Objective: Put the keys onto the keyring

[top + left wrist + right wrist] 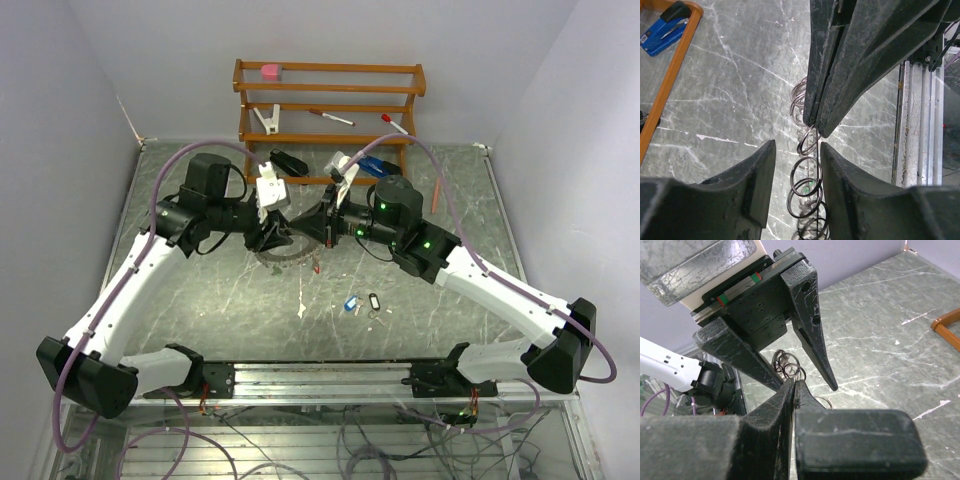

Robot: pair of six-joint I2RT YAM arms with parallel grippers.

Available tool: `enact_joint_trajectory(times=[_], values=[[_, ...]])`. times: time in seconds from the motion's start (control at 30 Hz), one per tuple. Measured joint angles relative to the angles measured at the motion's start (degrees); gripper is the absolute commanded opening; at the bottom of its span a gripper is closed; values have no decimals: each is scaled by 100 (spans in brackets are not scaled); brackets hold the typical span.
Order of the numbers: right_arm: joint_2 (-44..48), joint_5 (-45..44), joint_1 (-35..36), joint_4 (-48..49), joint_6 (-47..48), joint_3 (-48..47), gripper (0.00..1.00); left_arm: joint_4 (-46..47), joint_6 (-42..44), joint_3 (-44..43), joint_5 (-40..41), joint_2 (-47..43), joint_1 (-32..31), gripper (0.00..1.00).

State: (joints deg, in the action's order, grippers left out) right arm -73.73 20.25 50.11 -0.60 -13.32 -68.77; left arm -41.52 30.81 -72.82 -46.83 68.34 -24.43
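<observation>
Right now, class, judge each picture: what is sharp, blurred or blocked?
Top view: even light, sharp, though the keys look tiny. Left wrist: ring crisp mid-frame, blurring toward the bottom edge. Right wrist: its own dark tool blocks the lower frame.

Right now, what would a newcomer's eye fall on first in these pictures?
The claws meet nose to nose at the centre: the right claw is shut on the keyring, a ring of small wire loops, while the left claw stands open astride it. Nearer the arm bases lie two loose keys, a blue-tagged key and a black-tagged key. A wooden rack stands at the back.
</observation>
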Motion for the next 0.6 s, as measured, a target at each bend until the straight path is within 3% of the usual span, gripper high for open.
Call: enact_joint_trajectory(times=[0.23,0.33,0.6], values=[[66,-11,0,59,-24,59,0,-37,13,-155,-11,37,0,27],[149,-11,0,114,-52,129,0,-72,35,-219,-48,46,0,8],[369,-26,0,168,-103,385,0,-225,157,-326,-98,63,0,7]])
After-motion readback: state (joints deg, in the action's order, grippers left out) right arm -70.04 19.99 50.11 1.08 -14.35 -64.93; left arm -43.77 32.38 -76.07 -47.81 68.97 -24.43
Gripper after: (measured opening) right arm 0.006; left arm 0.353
